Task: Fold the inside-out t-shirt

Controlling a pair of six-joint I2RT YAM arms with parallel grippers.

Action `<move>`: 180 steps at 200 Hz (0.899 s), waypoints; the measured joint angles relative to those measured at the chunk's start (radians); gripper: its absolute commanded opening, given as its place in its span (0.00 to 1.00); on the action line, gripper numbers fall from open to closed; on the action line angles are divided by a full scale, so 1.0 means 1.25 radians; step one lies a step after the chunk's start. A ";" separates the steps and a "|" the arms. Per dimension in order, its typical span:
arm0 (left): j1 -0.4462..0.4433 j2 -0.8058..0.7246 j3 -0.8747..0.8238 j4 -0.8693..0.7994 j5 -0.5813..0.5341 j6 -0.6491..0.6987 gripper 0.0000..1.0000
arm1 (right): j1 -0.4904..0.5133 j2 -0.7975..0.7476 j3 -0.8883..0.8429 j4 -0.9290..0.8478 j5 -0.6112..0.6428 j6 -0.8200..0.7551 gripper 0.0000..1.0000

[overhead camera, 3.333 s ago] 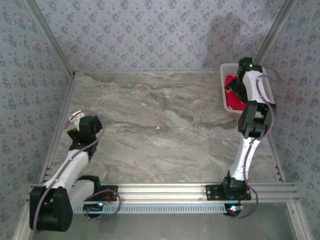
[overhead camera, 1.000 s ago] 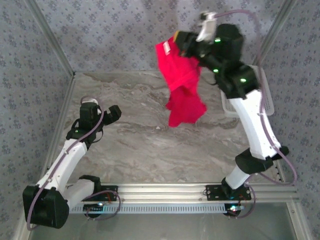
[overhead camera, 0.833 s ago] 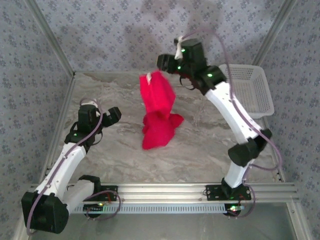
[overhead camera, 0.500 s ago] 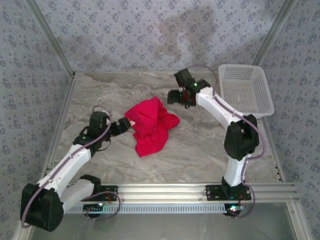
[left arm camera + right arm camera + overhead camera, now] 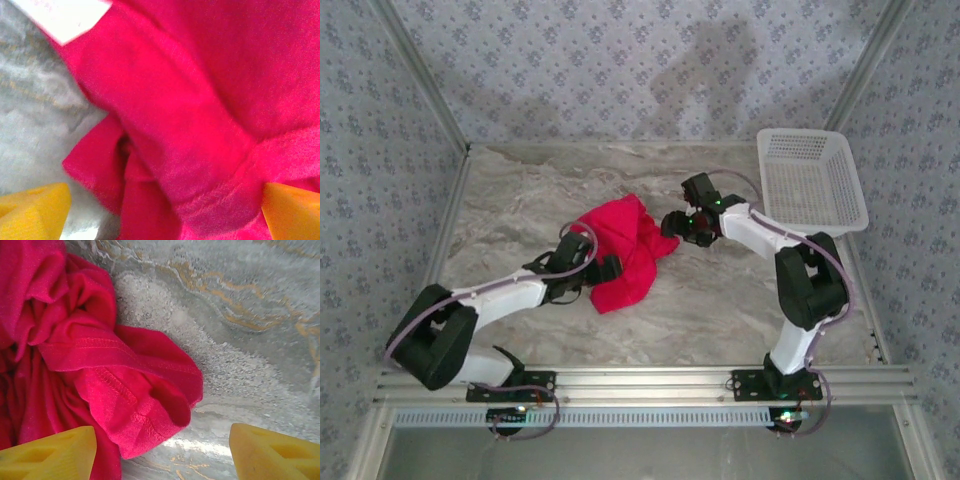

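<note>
The inside-out t-shirt (image 5: 625, 245) is a bright red crumpled heap in the middle of the marble table (image 5: 730, 300). My left gripper (image 5: 608, 268) reaches into its left side. In the left wrist view the yellow fingertips (image 5: 35, 210) stand wide apart with red folds (image 5: 190, 125) between them, and a white tag (image 5: 60, 17) shows at the top left. My right gripper (image 5: 673, 224) is low at the shirt's right edge. It is open (image 5: 162, 452), and a stitched hem corner (image 5: 140, 410) lies on the table between its fingers (image 5: 272, 450).
A white plastic basket (image 5: 815, 175) stands at the back right of the table, with nothing in it. Metal frame rails run along the table's sides and near edge (image 5: 650, 380). Patterned walls close in the back and sides.
The right gripper lifted the shirt out of the basket, swung it left, let it drop on the table and came down at its right edge. The left arm reached in to its left side.
</note>
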 measured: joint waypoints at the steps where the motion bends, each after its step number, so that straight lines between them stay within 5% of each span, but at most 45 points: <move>1: 0.000 0.003 0.003 0.000 -0.001 0.000 0.97 | 0.000 0.001 0.000 0.001 -0.001 0.001 0.71; 20: 0.001 0.047 0.060 -0.003 -0.014 0.002 0.90 | 0.000 0.039 -0.005 0.023 -0.025 0.029 0.65; 33: 0.006 0.073 0.096 -0.004 -0.018 0.009 0.78 | 0.000 0.069 -0.005 0.035 -0.040 0.045 0.53; 60: 0.029 0.113 0.136 -0.011 -0.028 0.013 0.32 | 0.000 0.119 0.011 0.039 -0.064 0.066 0.09; 79: 0.054 0.125 0.154 -0.043 -0.032 0.013 0.00 | -0.004 0.127 0.041 0.020 -0.073 0.070 0.00; 120: 0.111 0.088 0.224 -0.168 -0.055 0.036 0.00 | -0.030 0.091 0.115 -0.058 -0.082 0.030 0.00; 180: 0.193 -0.161 0.285 -0.306 -0.084 0.067 0.00 | -0.114 -0.089 0.214 -0.240 -0.066 -0.052 0.00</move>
